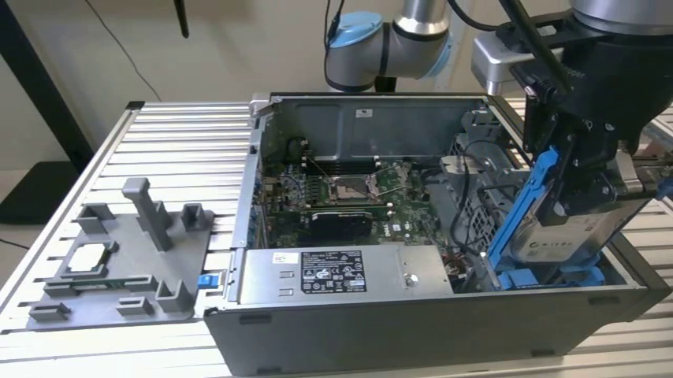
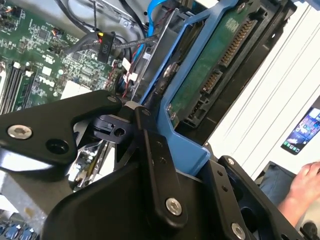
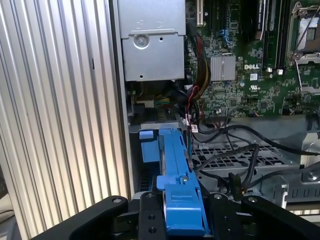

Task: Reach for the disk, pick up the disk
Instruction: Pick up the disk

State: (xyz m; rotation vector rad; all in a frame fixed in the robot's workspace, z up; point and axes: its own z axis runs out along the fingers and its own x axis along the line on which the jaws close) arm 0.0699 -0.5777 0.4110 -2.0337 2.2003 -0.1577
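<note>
End effector (image 2: 165, 165) clamped on disk (image 1: 563, 228), tilted above case (image 1: 421, 331).

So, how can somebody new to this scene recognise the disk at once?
Find the open computer case on the slatted table. At its end on the exterior view's right, the gripper holds the disk tilted above the case. Blue rails and a white label separate it from the grey box nearby.
</note>
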